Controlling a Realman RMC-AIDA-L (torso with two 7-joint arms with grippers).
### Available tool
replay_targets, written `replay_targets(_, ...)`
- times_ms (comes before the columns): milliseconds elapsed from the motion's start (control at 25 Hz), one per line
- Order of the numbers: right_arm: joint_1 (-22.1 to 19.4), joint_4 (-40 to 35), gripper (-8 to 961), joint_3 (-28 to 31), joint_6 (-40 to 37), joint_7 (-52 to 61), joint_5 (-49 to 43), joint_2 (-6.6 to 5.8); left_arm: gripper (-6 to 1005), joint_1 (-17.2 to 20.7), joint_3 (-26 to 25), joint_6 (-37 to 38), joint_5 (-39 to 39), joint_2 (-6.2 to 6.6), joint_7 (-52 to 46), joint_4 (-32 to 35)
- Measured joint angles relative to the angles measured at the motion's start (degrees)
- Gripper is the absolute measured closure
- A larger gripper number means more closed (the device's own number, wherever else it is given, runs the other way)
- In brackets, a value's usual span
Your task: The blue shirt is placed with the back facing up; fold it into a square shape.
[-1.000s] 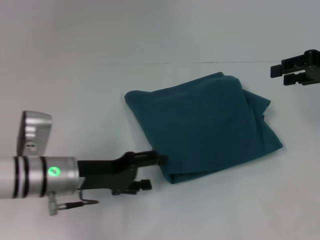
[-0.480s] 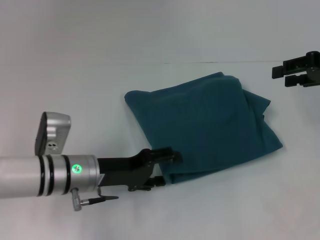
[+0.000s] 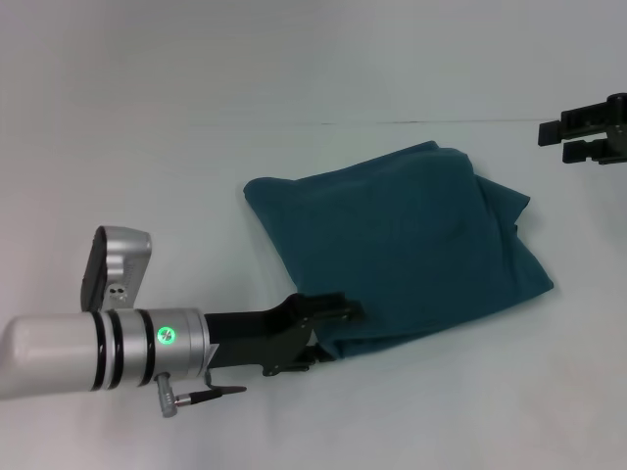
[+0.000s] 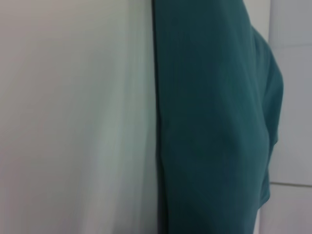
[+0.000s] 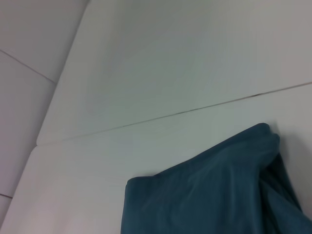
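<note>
Head view with both wrist views. The blue shirt [image 3: 402,245] lies on the white worktop [image 3: 196,127] as a compact, several-layered packet, roughly four-sided but skewed, with looser layers bulging along the edge that faces the right gripper [image 3: 586,128]. Your left gripper [image 3: 328,328] sits low at the packet's near corner, and the shirt spreads away from it, ahead and toward the opposite arm; the upper finger overlaps the corner while the lower one lies just under the edge, so the jaws appear to straddle the hem at a wide gap, with no cloth actually pinched. From the left wrist camera the folded edge [image 4: 158,146] runs as one straight line directly ahead of the gripper, so you are pointing across that edge and not along it. The right gripper hangs well apart from the shirt, beyond its far side and above the worktop, its two fingers separated with nothing between them. The left arm is clearly the nearer; any remaining squaring of the packet likely starts from this corner.
</note>
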Motion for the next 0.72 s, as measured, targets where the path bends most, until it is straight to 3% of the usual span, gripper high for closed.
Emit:
replay_targets(160,-0.3,0.0,347,0.6,-0.1,-0.1,0.0,0.0,174,1.0,-0.3,-0.1,-1.4,0.02,0.7,-0.3)
replay_targets(600,-0.4,0.0,340,1.0,0.0,-0.2,0.0,0.0,605,1.5,-0.1,0.2,-1.6,0.09,1.5,-0.5)
replay_targets(720,-0.2,0.0,338,1.0,0.1,-0.2,0.0,0.0,676,1.7,0.0,0.3,-1.6,0.1,1.7,-0.5)
